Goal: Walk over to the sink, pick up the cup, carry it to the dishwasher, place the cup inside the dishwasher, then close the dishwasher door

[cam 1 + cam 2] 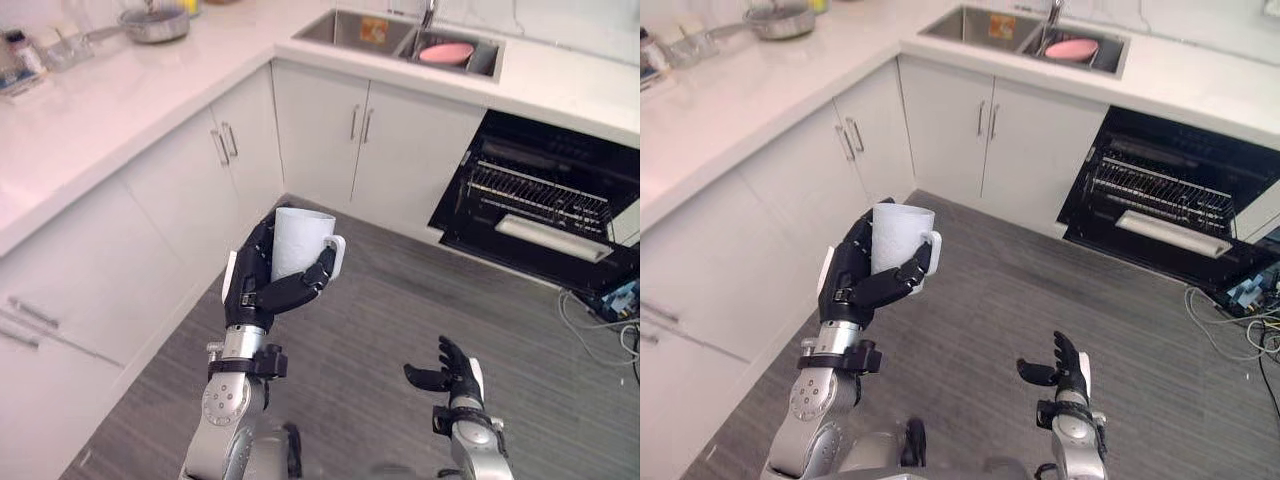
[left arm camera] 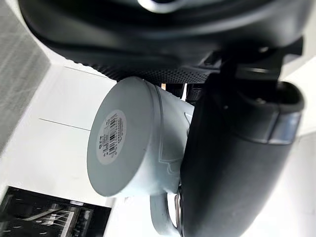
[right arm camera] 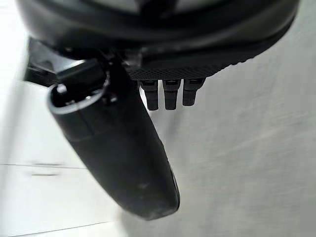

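Observation:
A white cup (image 1: pixel 299 240) with a handle is held upright over the grey floor, with my left hand (image 1: pixel 262 285) shut on it. The left wrist view shows the cup's base (image 2: pixel 116 143) with a barcode label, my thumb (image 2: pixel 232 163) wrapped beside it. My right hand (image 1: pixel 452 375) hangs low at the bottom right, open and empty; its fingers (image 3: pixel 170 94) are relaxed over the floor. The dishwasher (image 1: pixel 540 200) stands open at the right under the counter, with its rack (image 1: pixel 540 195) in view. The sink (image 1: pixel 400 40) is at the top centre.
A pink dish (image 1: pixel 446 52) lies in the sink's right basin. White cabinets (image 1: pixel 200 180) run along the left and back under a white counter (image 1: pixel 110 100). A metal pan (image 1: pixel 155 22) sits on the counter at the far left. Cables (image 1: pixel 600 315) lie on the floor at the right.

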Motion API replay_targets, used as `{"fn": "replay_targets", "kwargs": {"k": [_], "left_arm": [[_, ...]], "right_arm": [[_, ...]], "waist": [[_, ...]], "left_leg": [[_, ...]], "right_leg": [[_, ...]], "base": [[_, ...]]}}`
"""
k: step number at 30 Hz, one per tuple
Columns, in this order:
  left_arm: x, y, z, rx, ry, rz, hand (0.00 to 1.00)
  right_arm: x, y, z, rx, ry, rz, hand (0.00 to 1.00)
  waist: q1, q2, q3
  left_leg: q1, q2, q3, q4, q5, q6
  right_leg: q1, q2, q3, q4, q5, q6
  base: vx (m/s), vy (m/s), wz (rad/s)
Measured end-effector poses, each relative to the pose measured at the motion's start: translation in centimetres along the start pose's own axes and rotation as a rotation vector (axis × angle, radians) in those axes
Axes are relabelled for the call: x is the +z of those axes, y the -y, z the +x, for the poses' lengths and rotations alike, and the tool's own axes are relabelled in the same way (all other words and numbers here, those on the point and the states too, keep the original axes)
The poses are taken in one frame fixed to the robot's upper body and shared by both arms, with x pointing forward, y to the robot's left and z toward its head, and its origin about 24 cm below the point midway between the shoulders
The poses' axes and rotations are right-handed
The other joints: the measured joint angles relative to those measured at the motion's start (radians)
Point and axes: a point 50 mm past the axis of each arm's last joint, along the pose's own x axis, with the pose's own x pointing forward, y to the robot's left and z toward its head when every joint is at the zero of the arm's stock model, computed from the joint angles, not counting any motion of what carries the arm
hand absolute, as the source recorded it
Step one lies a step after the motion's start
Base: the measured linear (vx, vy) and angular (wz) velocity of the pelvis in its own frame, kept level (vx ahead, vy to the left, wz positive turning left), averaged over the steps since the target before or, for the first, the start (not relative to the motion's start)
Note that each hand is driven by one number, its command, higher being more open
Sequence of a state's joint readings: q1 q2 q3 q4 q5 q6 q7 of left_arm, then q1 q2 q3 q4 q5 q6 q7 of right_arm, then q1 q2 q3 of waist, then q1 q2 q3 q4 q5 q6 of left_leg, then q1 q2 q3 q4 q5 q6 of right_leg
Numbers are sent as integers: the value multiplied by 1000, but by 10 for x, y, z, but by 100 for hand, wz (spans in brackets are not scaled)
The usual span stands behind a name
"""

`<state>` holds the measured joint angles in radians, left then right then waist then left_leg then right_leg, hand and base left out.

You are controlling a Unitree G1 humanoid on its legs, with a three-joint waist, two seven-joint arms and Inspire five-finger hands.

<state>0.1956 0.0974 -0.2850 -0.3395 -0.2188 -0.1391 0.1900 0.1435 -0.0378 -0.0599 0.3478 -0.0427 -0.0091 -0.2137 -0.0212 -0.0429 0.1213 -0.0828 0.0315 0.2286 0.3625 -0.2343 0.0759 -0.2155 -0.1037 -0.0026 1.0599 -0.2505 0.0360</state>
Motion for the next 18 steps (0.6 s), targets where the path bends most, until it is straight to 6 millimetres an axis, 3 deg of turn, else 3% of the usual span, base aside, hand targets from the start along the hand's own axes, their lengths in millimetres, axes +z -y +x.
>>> {"fn": "replay_targets", "kwargs": {"k": [2, 4, 5, 6, 7, 8, 9, 10, 11, 12, 13, 14, 15, 17, 18], "left_arm": [[2, 12, 3, -56, 23, 7, 30], [3, 16, 5, -77, 29, 2, 30], [4, 17, 5, -88, 34, 9, 30], [4, 17, 6, -92, 42, 31, 30], [4, 17, 7, -94, 43, 40, 30], [-2, 16, 8, -86, 24, 43, 30], [-15, 17, 8, -83, -28, 45, 30], [-20, 18, 8, -78, -55, 43, 30], [-28, 19, 8, -70, -88, 41, 30], [-33, 22, 7, -63, -113, 33, 30], [-34, 23, 7, -58, -118, 26, 30], [-35, 25, 6, -63, -121, 18, 30], [-35, 26, 5, -71, -123, 16, 30], [-35, 28, 3, -77, -126, 11, 30], [-35, 27, 2, -76, -127, 6, 30]], "right_arm": [[25, -10, -1, 30, 113, 31, 90], [43, -13, -1, 36, 191, 57, 90], [55, -14, -1, 37, 243, 71, 90], [63, -14, 0, 39, 282, 81, 90], [66, -14, 0, 37, 295, 84, 90], [69, -9, -1, 25, 310, 83, 90], [68, -5, -2, 11, 308, 82, 90], [67, -2, -4, 4, 309, 82, 90], [69, 1, -10, -2, 323, 87, 90], [73, 4, -21, -6, 354, 101, 90], [77, 5, -26, -8, 377, 111, 90], [88, 6, -34, -17, 428, 137, 90], [100, 6, -40, -24, 484, 169, 90], [116, 5, -48, -12, 576, 210, 90], [125, 4, -51, -1, 625, 221, 90]], "waist": [[-9, 4, 1], [-28, 3, -1], [-37, 5, -4], [-52, -15, -17], [-60, -25, -23], [-80, -27, -32], [-87, 5, -42], [-86, 24, -45], [-92, 43, -34], [-89, 59, -25], [-81, 66, -22], [-65, 76, -18], [-44, 73, -17], [-22, 69, -18], [-8, 68, -18]], "left_leg": [[110, 17, 26, -70, -20, -29], [182, 21, 40, -114, -40, -47], [236, 18, 61, -153, -53, -65], [280, 7, 64, -189, -67, -84], [302, -5, 60, -205, -72, -93], [350, -9, 34, -224, -89, -119], [380, 20, 15, -203, -92, -124], [380, 41, 12, -162, -92, -125], [340, 90, 3, 27, -77, -145], [255, 152, -19, 309, 18, -170], [203, 179, -43, 449, 59, -177], [106, 218, -70, 676, 61, -172], [18, 240, -82, 803, 52, -164], [-94, 248, -71, 798, 16, -129], [-147, 252, -59, 706, -13, -96]], "right_leg": [[-124, 16, -101, -143, -25, -7], [-174, 22, -173, -327, -13, -13], [-197, 42, -222, -506, 31, -22], [-204, 64, -250, -680, 105, -31], [-205, 70, -257, -753, 141, -36], [-187, 77, -245, -783, 288, -118], [-164, 94, -252, -750, 319, -156], [-151, 109, -259, -725, 287, -165], [-106, 125, -276, -686, 237, -178], [-28, 152, -279, -692, 188, -182], [12, 167, -275, -702, 169, -184], [86, 200, -253, -735, 144, -189], [169, 221, -214, -776, 130, -193], [257, 223, -157, -833, 124, -190], [294, 219, -110, -861, 121, -186]], "base": [[499, 42, -39], [449, 9, -28], [767, -13, -26], [782, -23, -19], [824, -62, 14], [715, -92, 30], [707, -118, 26], [711, -167, 19], [695, -192, 12], [688, -191, 11], [644, -158, -18], [606, -120, -57], [589, -95, -73], [512, -51, -90], [559, -2, -99]]}}
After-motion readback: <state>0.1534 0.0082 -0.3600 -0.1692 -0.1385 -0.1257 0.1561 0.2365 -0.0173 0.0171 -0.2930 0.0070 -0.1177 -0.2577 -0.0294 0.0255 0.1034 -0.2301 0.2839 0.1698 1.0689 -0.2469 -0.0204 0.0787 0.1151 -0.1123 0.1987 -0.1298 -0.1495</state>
